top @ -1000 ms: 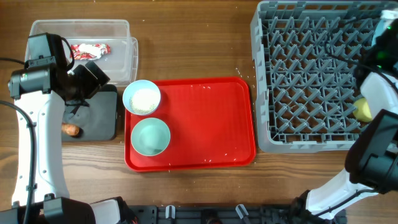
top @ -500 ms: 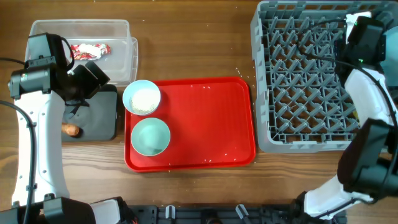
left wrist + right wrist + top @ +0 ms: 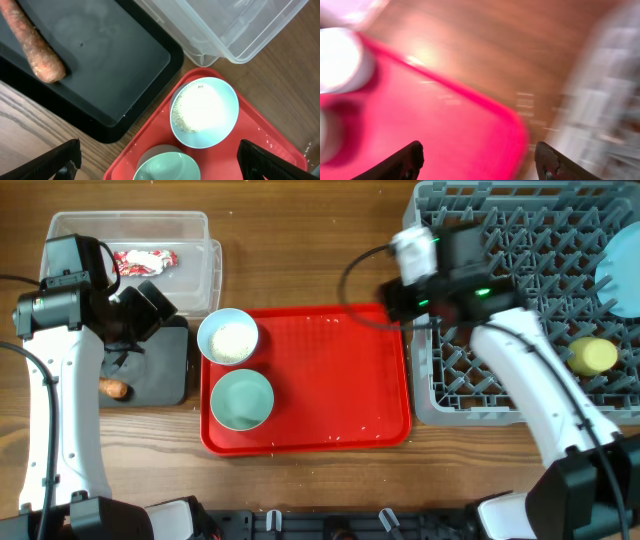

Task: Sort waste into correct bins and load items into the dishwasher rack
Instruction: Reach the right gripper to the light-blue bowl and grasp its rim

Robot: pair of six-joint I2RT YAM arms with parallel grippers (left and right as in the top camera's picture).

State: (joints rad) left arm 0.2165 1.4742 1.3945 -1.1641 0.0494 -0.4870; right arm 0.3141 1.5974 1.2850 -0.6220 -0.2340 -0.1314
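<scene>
The right gripper (image 3: pixel 479 162) had swung from the rack (image 3: pixel 520 230) to the red tray's (image 3: pixel 340 380) corner, jaws spread, empty. The bowl of rice (image 3: pixel 204 330) lay well leftward.

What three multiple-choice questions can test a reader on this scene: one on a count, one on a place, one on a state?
1. How many bowls stand on the red tray?
A. one
B. two
C. three

2. Where does the snack wrapper lie?
A. on the red tray
B. in a bowl
C. in the clear tub

3. In what state is the right end effector?
A. open and empty
B. shut on a bowl
C. shut on the wrapper

Answers:
1 B: the rice-filled bowl and the pale-green bowl are the only ones there.
2 C: the overhead view shows it inside the tub's walls.
3 A: the right wrist view shows its fingers wide apart with nothing between.
</scene>
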